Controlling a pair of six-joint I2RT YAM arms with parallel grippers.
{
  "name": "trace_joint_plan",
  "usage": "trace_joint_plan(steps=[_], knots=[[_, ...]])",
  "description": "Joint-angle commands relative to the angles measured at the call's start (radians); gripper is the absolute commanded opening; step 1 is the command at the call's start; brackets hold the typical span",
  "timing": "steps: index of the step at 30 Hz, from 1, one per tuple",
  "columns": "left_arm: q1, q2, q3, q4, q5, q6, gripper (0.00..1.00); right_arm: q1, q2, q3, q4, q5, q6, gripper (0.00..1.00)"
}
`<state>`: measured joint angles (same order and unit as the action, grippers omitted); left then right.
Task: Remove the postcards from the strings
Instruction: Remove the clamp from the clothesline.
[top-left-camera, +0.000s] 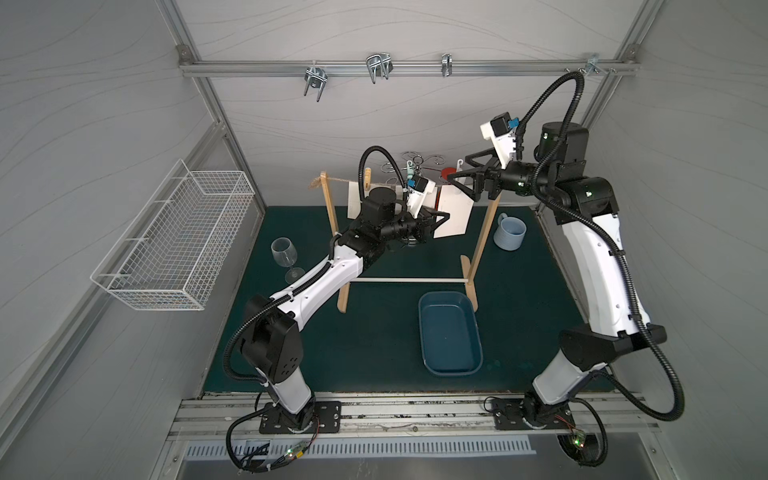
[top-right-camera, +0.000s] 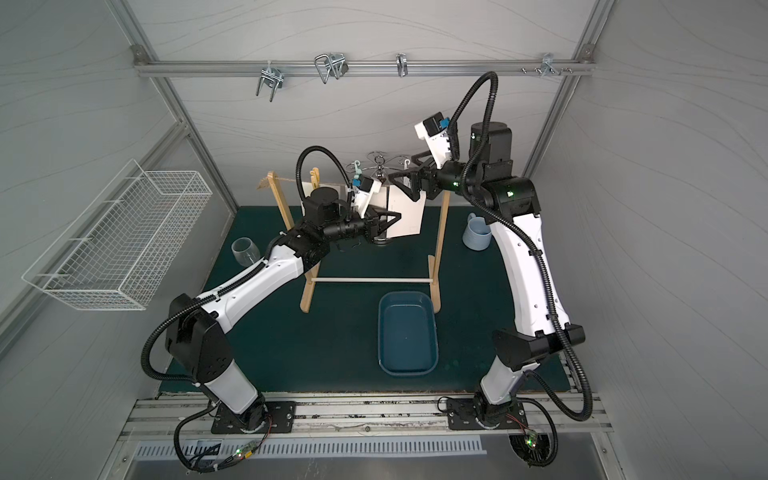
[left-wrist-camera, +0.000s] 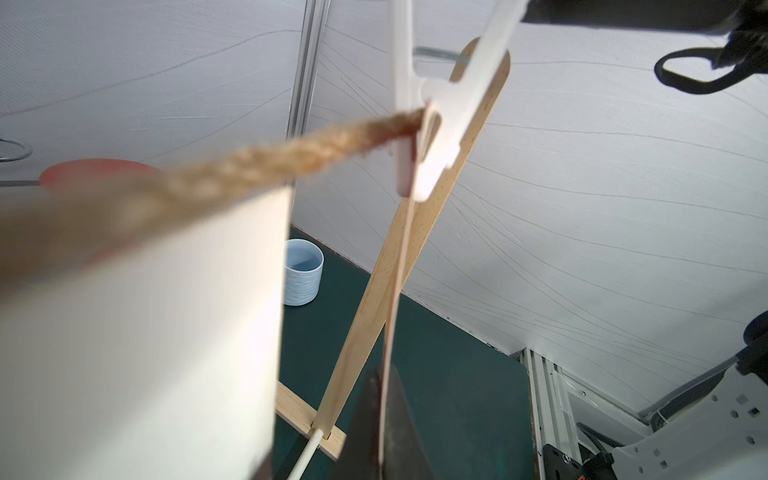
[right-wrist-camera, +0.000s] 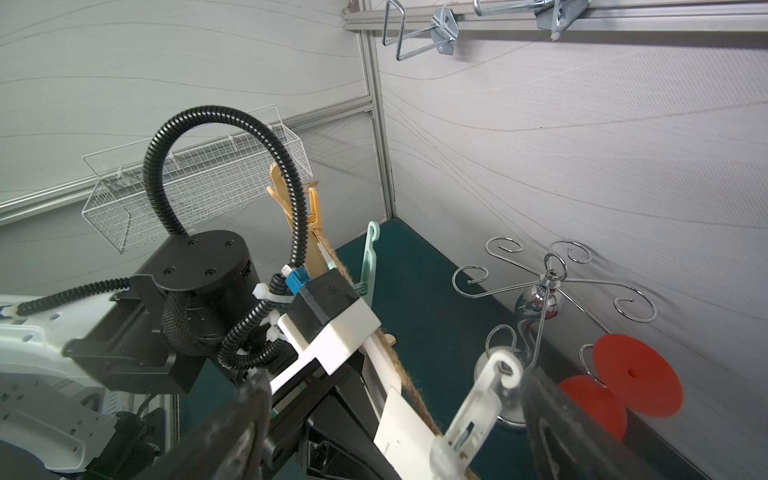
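Probably light and bendy, the postcard (top-left-camera: 457, 220) hangs from the rope (left-wrist-camera: 316, 151) by a white peg (right-wrist-camera: 478, 407), lower edge pinched in the left jaws, right jaws agape around the peg to squeeze.

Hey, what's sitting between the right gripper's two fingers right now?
A white clothespin, clipping a postcard to the rope, stands inside the open right gripper; the right wrist view shows it.

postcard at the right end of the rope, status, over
Left gripper: jaws shut low on postcard. Right gripper: jaws open around white peg. Postcard pegged to rope. Next card hangs close by.
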<state>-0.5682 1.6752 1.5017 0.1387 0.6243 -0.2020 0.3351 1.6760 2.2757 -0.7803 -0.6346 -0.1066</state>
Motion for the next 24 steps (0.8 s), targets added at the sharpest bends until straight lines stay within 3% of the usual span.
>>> trace_joint_plan(steps=[1,15,24], knots=[[0.008,-0.028,0.009,0.054,0.016,-0.008,0.05,0.021,-0.019,0.0,-0.01,0.043,0.022,0.94],[0.03,-0.042,-0.017,0.088,0.065,-0.035,0.05,0.027,-0.039,-0.107,0.015,0.085,0.036,0.96],[0.04,-0.037,-0.009,0.091,0.122,-0.052,0.05,0.005,-0.037,-0.127,0.036,0.028,0.017,0.96]])
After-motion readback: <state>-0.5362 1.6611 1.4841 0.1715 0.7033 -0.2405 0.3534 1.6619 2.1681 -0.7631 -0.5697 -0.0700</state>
